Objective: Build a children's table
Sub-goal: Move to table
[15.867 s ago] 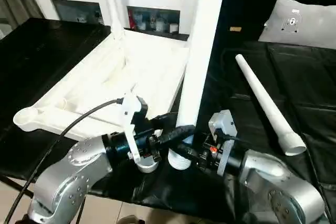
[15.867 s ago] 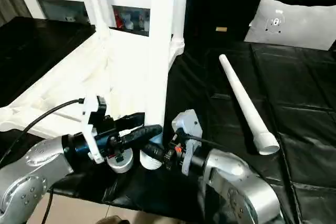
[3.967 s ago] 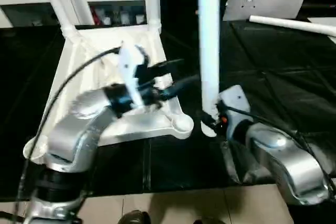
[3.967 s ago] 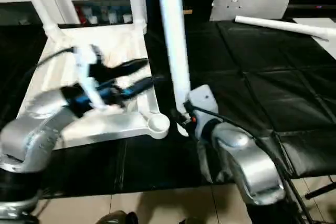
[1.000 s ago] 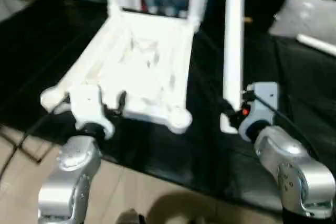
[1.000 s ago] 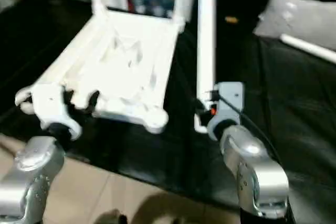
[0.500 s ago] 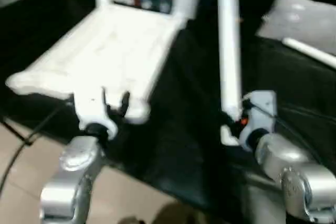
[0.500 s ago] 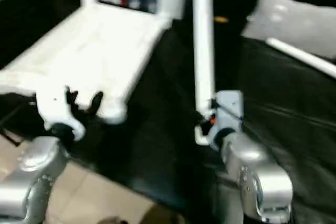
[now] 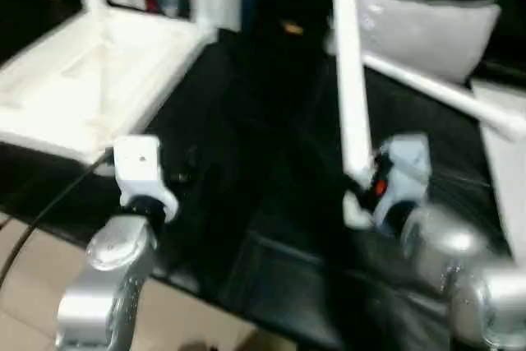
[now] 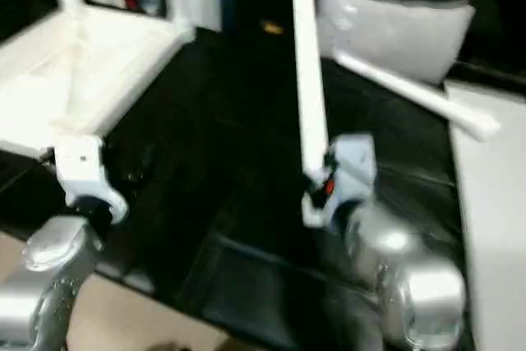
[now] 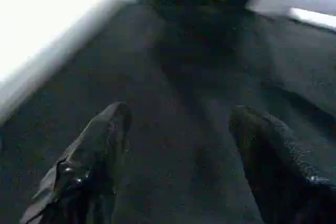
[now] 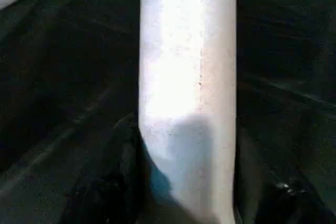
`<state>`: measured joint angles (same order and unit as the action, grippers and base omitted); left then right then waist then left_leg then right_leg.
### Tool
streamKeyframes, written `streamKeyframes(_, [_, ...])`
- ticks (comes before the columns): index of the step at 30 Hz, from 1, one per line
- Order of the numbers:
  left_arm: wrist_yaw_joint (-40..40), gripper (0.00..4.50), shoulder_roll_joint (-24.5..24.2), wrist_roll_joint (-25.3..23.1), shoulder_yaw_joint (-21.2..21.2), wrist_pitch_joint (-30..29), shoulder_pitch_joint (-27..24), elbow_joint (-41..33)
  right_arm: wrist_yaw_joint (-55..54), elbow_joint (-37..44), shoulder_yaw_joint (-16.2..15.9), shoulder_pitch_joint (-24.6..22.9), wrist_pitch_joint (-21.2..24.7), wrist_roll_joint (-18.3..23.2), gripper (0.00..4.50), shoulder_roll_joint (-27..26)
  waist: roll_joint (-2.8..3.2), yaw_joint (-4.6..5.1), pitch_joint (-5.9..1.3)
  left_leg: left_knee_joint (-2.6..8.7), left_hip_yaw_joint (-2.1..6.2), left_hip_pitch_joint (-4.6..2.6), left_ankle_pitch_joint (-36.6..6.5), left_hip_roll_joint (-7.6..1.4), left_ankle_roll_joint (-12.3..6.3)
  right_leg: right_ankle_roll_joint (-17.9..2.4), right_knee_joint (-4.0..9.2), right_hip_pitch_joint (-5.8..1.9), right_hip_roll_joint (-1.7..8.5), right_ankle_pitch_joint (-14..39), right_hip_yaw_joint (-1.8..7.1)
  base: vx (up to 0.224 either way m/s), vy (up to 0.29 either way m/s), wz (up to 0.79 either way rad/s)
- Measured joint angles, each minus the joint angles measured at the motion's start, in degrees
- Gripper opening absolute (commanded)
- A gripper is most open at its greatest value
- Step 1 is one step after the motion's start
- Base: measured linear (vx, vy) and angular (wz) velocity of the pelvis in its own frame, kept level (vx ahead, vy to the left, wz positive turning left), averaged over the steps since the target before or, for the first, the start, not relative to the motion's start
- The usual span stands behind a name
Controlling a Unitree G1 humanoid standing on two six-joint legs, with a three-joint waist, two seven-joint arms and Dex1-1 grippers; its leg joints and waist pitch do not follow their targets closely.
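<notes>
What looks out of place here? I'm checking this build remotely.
Nothing is spilled or visibly damaged. The odd points: the right gripper holds a long white tapered plastic leg upright, well away from the upturned white plastic tabletop. Another white tube leg lies loose by the grey pillow-like pad.

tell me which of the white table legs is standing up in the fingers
The leg clamped upright in the right gripper. The other loose leg lies flat on the black mat near the grey pad.

Open black worktop (image 9: 246, 162) between table top (image 9: 90, 80) and upright leg (image 9: 349, 96); loose leg (image 9: 427, 92) and pillow (image 9: 427, 30) block far right
</notes>
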<state>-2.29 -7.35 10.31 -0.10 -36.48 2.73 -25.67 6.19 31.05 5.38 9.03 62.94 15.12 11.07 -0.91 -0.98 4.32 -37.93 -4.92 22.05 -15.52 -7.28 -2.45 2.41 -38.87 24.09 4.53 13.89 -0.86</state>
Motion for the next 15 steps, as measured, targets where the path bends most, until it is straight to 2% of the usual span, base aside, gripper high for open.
streamKeyframes(1, [-0.35,3.61,-0.09,0.06,-0.51,-0.14,0.11,-0.12,0.18,-0.19,0.60,0.30,-0.01,-0.10,1.89,1.01,0.43,-0.11,-0.13,0.71,0.32,-0.27,0.66,-0.13,0.91,0.05,0.07,0.10,-0.63,-0.05,0.01,-0.086,-0.248,-0.17])
streamKeyframes(2, [-0.89,3.61,-0.37,0.19,-0.59,-0.43,0.18,-0.17,0.54,-0.70,1.05,1.03,-0.03,-0.32,1.89,2.39,0.78,-0.07,-0.13,1.11,0.44,-0.37,1.22,-0.76,1.91,-0.14,0.10,0.22,-1.33,0.07,0.05,-0.073,-0.156,-0.16])
streamKeyframes(3, [-1.88,3.61,-1.02,0.66,-0.61,-0.91,0.32,-0.19,1.31,-1.95,1.04,2.55,-0.27,-0.86,1.89,4.61,1.17,0.23,-0.01,1.86,0.46,-0.66,1.83,-1.15,3.91,-0.19,0.10,0.32,-1.70,0.09,0.01,-0.073,-0.156,-0.16])
streamKeyframes(5, [-4.06,3.61,-2.28,1.60,-0.77,-1.56,0.55,-0.33,2.85,-5.31,1.01,4.98,-1.44,-1.83,1.89,8.60,1.66,0.57,0.05,2.70,0.30,-0.66,3.02,-1.88,7.52,-0.49,0.13,0.72,-2.24,-0.07,0.00,-0.087,-0.066,-0.04])
streamKeyframes(6, [-4.96,3.61,-3.03,2.14,-0.81,-1.91,0.75,-0.44,3.49,-6.72,0.92,5.61,-2.10,-2.20,1.89,10.16,1.68,0.66,0.06,2.78,0.10,-0.65,3.39,-1.93,8.29,-1.39,0.18,0.76,-2.24,-0.60,0.02,-0.093,-0.044,-0.01])
streamKeyframes(8, [-6.30,3.61,-3.91,2.85,-0.68,-2.69,0.91,-0.54,4.81,-10.18,0.65,6.85,-3.33,-2.98,1.89,12.74,1.59,0.84,0.22,2.66,-0.19,-0.58,3.48,-2.06,8.40,-1.69,0.52,0.75,-2.23,-0.78,0.05,-0.083,0.013,0.01])
streamKeyframes(9, [-7.36,3.61,-4.34,3.64,-0.81,-3.40,1.23,-0.65,5.73,-13.47,0.29,8.28,-4.18,-3.71,1.89,15.11,1.67,0.94,0.33,2.58,-0.23,-0.50,3.48,-2.23,8.38,-1.72,1.18,0.73,-2.24,-0.81,-0.07,-0.074,0.034,-0.02])
streamKeyframes(10, [-7.98,3.61,-4.70,4.11,-0.78,-3.80,1.37,-0.96,6.33,-15.88,0.25,9.40,-5.18,-4.19,1.89,16.56,1.72,1.03,0.36,2.58,-0.24,-0.01,3.52,-2.48,8.32,-1.88,1.86,0.63,-2.25,-1.15,-0.14,-0.065,0.068,-0.07])
streamKeyframes(12, [-9.87,3.61,-6.13,5.43,-0.86,-4.91,2.25,-1.83,7.59,-22.14,-0.11,12.28,-7.89,-5.65,1.89,20.27,1.71,1.12,0.37,2.42,-0.60,0.13,3.88,-2.52,7.86,-2.19,2.89,0.46,-2.11,-2.60,-0.06,-0.025,0.040,-0.01])
streamKeyframes(14, [-12.03,3.61,-7.50,6.69,-0.91,-5.93,2.51,-3.67,9.22,-29.95,-0.87,15.58,-12.32,-7.99,1.89,23.99,1.62,1.37,0.44,2.16,-1.19,-0.11,3.95,-2.54,7.64,-2.29,3.80,-0.21,-1.69,-3.91,0.00,-0.032,0.096,0.00])
streamKeyframes(15, [-12.99,3.61,-8.06,7.55,-1.03,-6.48,2.80,-4.43,9.86,-34.05,-1.44,17.59,-14.58,-8.89,1.89,25.68,1.55,1.46,0.49,2.09,-1.49,-0.13,3.89,-2.51,7.54,-2.29,3.86,-0.21,-1.44,-3.91,-0.05,-0.020,0.071,-0.01])
